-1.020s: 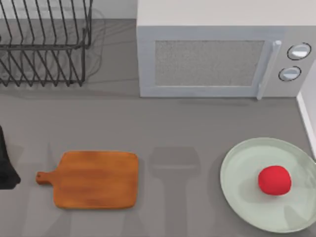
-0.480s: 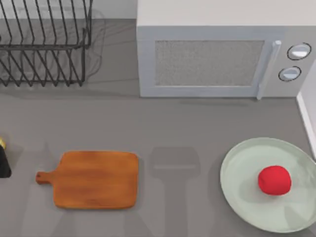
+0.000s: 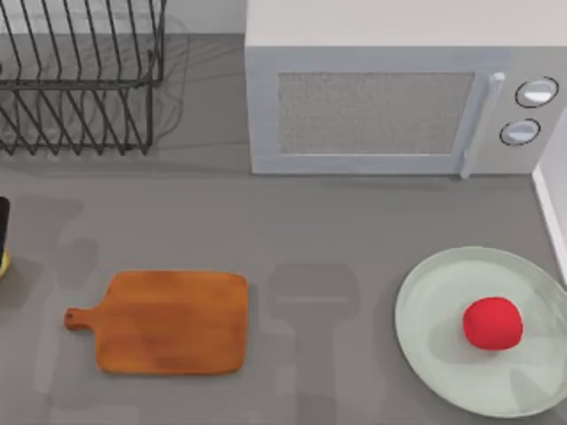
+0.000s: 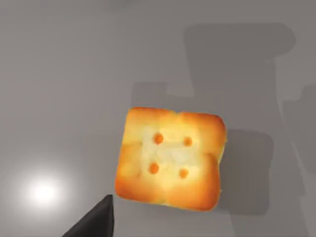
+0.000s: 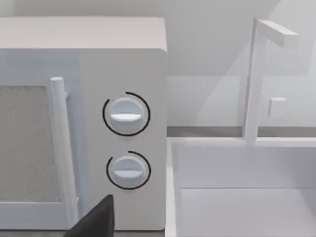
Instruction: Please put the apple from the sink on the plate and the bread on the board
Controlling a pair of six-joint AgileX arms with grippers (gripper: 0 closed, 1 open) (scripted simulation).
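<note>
1. The apple (image 3: 493, 323), bright red, lies on the mint-green plate (image 3: 425, 310) at the right side of the table, right of the plate's centre; this half of the task reads as done.
2. The bread (image 4: 170, 159), a golden cube with four small holes on its top face, rests on the grey tabletop under the left wrist camera. It is not on the board.
3. The board (image 3: 173, 322), orange-brown with a stubby handle pointing left, lies at the front left of the table and carries nothing.
4. The left gripper (image 3: 3, 237) appears at the far left edge of the top view, left of the board and apart from it. One dark fingertip (image 4: 94, 222) sits just beside a corner of the bread without visibly touching it; whether the pincer is apart or together cannot be told.
5. The right arm faces the microwave (image 5: 84, 123) and the white sink (image 5: 242, 187); a dark fingertip (image 5: 96, 219) enters the right wrist view, and its pincer state cannot be told either.
6. Judged remaining: grasp the bread, carry it rightward to the board, set it down.
</note>
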